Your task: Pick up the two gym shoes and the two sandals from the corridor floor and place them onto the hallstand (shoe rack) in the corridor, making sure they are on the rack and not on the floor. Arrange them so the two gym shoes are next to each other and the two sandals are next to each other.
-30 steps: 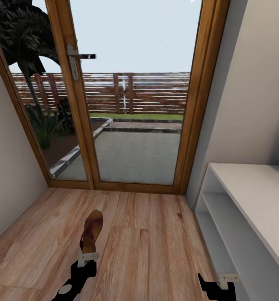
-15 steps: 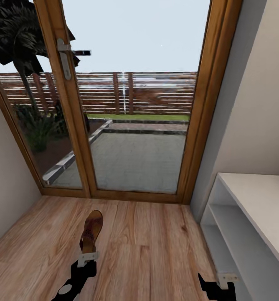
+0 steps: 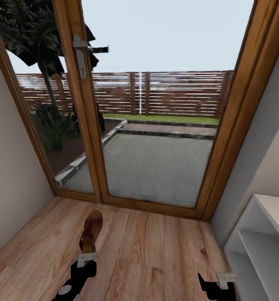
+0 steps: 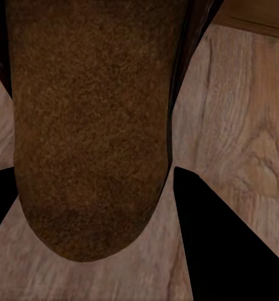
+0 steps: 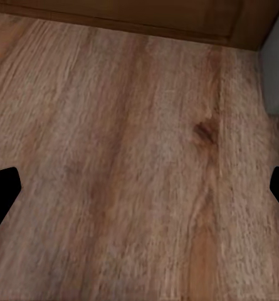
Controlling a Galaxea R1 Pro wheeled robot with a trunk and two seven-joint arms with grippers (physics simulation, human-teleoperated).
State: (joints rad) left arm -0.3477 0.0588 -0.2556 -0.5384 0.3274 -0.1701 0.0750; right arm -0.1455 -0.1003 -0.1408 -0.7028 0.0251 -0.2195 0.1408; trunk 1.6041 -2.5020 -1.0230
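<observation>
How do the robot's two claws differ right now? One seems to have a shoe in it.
The left gripper holds a brown sandal between its fingers, toe pointing toward the glass door; the right gripper holds nothing. In the wrist views, the sandal's sole sits between the left fingers, while the right fingers stand wide apart over bare wood floor. Both are black with pale brackets, low over the floor.

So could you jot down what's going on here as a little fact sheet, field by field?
Place: corridor ending at a glass door
Floor: wood planks
Left gripper: shut on a brown sandal, holding it out above the floor
Right gripper: open, holding nothing
Shoe rack: pale unit at the right; the visible parts of its shelves are bare
Gym shoes: cannot tell where they are
</observation>
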